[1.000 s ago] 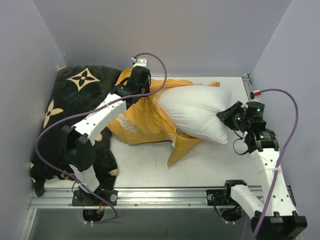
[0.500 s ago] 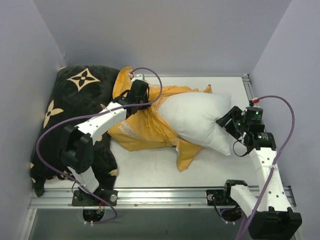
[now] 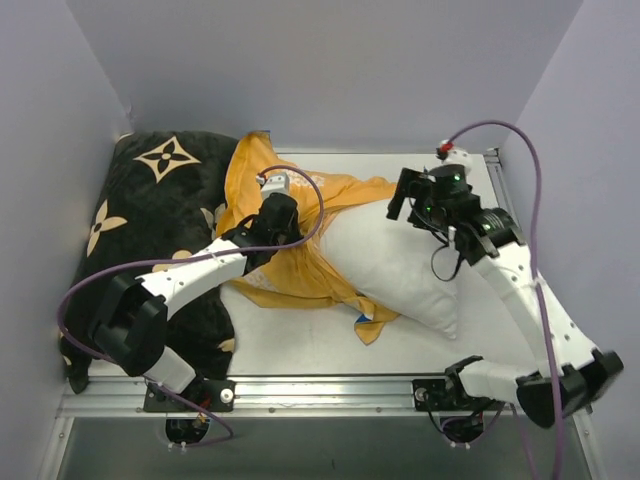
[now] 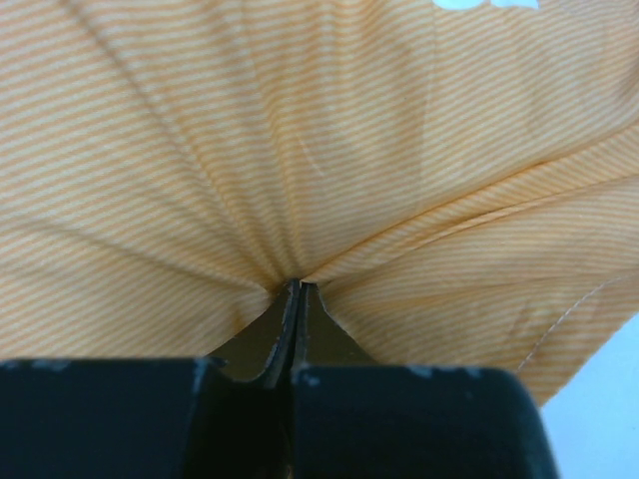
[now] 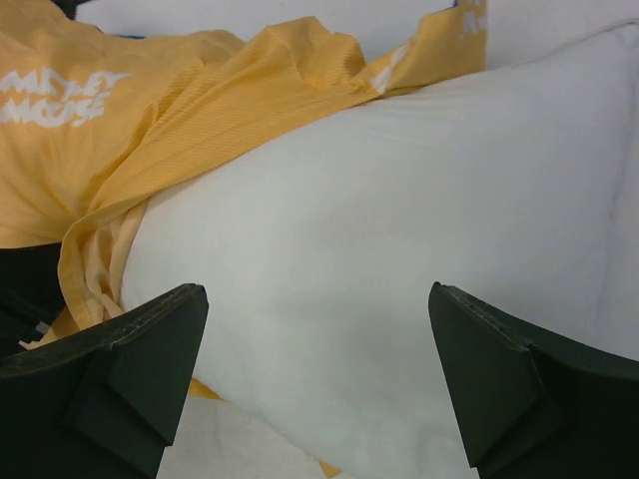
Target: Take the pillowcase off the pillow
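Observation:
The white pillow (image 3: 405, 262) lies slantwise on the table, most of it bare. Its left end still sits in the orange-yellow pillowcase (image 3: 300, 262), which is bunched to its left. My left gripper (image 3: 276, 218) is shut on a fold of the pillowcase, and in the left wrist view the striped cloth (image 4: 300, 150) fans out from the closed tips (image 4: 298, 286). My right gripper (image 3: 400, 200) hovers over the pillow's far top end, open and holding nothing. In the right wrist view its fingers (image 5: 150, 349) stand wide apart above the pillow (image 5: 399, 249), with the pillowcase (image 5: 200, 110) beyond.
A large black cushion (image 3: 150, 215) with beige flower motifs fills the left side, partly under the left arm. Grey walls close in the table at the back and sides. A metal rail (image 3: 330, 385) runs along the near edge.
My right gripper let go of the pillow's right end, opened wide and swung to its far top. My left gripper drew the pillowcase nearer, baring more pillow.

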Controlling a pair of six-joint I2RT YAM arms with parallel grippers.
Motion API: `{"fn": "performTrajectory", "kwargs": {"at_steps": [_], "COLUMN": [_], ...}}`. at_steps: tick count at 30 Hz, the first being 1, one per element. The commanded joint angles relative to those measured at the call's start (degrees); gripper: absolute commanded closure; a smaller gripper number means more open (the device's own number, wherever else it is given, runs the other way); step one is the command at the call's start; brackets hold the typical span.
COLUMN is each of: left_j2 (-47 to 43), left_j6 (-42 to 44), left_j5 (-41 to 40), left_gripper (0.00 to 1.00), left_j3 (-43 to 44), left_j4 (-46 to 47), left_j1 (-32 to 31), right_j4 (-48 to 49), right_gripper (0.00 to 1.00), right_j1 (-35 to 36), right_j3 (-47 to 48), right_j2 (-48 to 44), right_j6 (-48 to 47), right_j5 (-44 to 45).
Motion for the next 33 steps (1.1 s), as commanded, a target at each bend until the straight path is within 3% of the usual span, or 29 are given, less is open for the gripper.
{"fn": "performTrajectory", "kwargs": {"at_steps": [1, 6, 9, 10, 13, 16, 17, 19, 22, 25, 27, 29, 33], "left_j2": [-0.72, -2.65, -5.03, -5.9, -6.0, -5.74, -5.56, -4.69, -1.62, 5.13, 9.62, 16.65, 24.14], "left_j6": [-1.01, -1.02, -0.06, 0.21, 2.05, 4.78, 5.48, 7.41, 10.67, 15.23, 18.65, 20.77, 24.55], "left_j5": [1.73, 1.9, 1.99, 2.08, 1.73, 0.33, -0.03, 0.06, 1.19, 8.48, 12.44, 16.38, 23.4], "left_gripper": [1.0, 1.0, 1.0, 1.0, 1.0, 0.99, 0.93, 0.63, 0.37, 0.27, 0.25, 0.15, 0.09], "left_j3": [-4.75, -5.98, -4.14, -3.27, 2.35, 10.06, 12.1, 19.19, 27.39, 39.25, 49.79, 59.0, 64.32], "left_j4": [-7.23, -6.61, -6.61, -6.96, -9.77, -13.46, -15.21, -16.71, -18.74, -20.14, -24.35, -29.6, -33.16], "left_j1": [-0.94, -1.38, -1.47, -1.47, -1.56, -1.38, -1.21, -0.68, 0.64, 1.78, 1.87, 1.87, 1.7], "right_j4": [-2.06, 3.2, 14.43, 21.68, 35.31, 45.71, 47.14, 50.82, 55.22, 57.7, 56.75, 56.21, 55.59], "right_gripper": [0.0, 0.0, 0.35, 0.72, 1.0, 1.0, 1.0, 1.0, 1.0, 1.0, 1.0, 1.0, 1.0], "right_j1": [2.22, 2.48, 2.57, 2.66, 3.53, 4.85, 5.55, 6.61, 8.37, 10.21, 12.83, 15.48, 22.51], "right_j3": [3.45, -4.24, -14.42, -17.7, -27.7, -35.19, -36.18, -37.15, -37.42, -36.28, -34.61, -34.25, -35.57], "right_j2": [10.09, 20.48, 19.35, 18.03, 11.54, 3.71, 1.0, -1.13, -3.86, -5.35, -5.88, -6.67, -7.55], "right_j6": [-3.18, -0.46, 1.13, 1.83, 2.62, 1.58, 0.96, -2.45, -6.5, -11.86, -15.64, -18.1, -24.43], "right_j5": [3.86, -1.42, -4.14, -4.49, -4.85, -3.18, -2.83, -1.69, -1.85, -3.88, -3.62, -1.09, 6.02]}}
